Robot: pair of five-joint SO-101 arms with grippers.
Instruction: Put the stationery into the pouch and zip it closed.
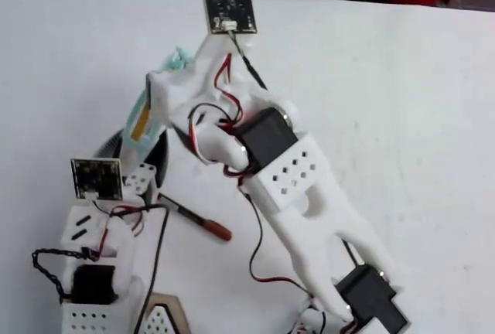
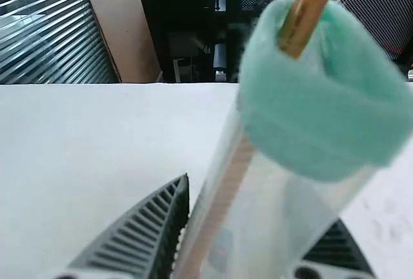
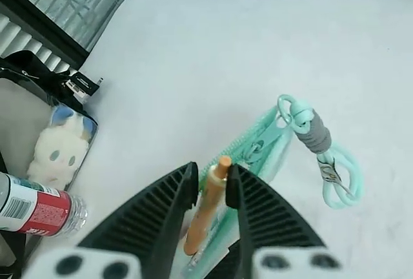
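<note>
The right claw [image 3: 211, 170] is nearly closed, its black jaws pinching an orange pencil [image 3: 204, 221] near its upper end; the pencil's long axis runs straight down from the claw into the mouth of the pouch [image 3: 259, 144], which sits directly beneath the jaws with its teal zip edge open; a teal lanyard [image 3: 326, 159] trails from the pouch's far corner onto the tabletop [image 3: 258, 46]. The left claw [image 2: 258, 214] is closed on the clear body of the pouch and holds it upright, mouth up, so the pencil's end pokes out above the teal rim. The coming move seems to turn on this line-up: pencil and pouch share one axis, so letting go should drop the pencil fully in, provided the pouch stays upright. A black pen [image 1: 193, 216] with an orange-red end lies flat on the tabletop close beside the left claw, slanted across the gap between the arms; the left claw looks nearer to it than the right, but is occupied.
</note>
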